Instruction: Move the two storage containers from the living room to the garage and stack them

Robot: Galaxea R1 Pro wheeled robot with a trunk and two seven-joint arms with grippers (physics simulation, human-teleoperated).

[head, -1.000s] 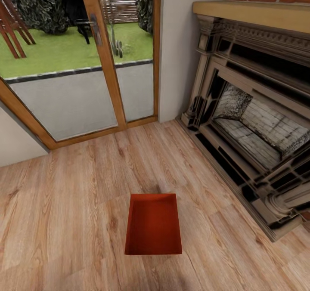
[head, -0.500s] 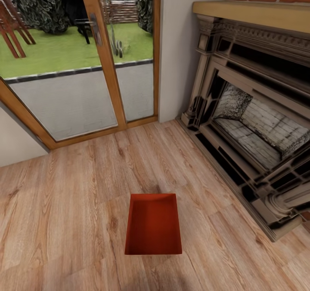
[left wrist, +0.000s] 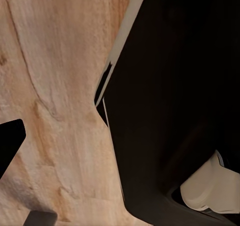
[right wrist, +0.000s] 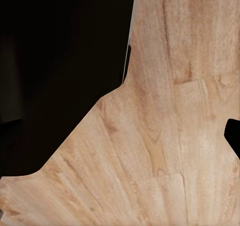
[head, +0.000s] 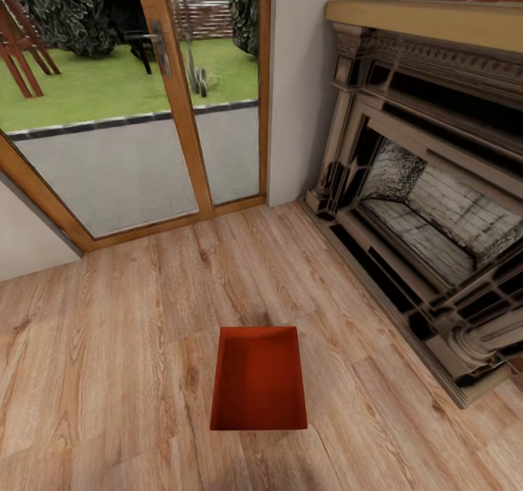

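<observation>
Lying on the light wood plank floor (head: 109,346), the orange-red rectangular open-top storage bin (head: 258,382) sits centred ahead, long axis running away from the robot, neither arm evidently nearer; both grippers' openings cannot be told.

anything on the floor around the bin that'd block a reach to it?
Nothing visible. The bin sits alone on bare wood floor. The fireplace stands apart on its right, the glass door farther behind. The head view doesn't show the pincers.
</observation>
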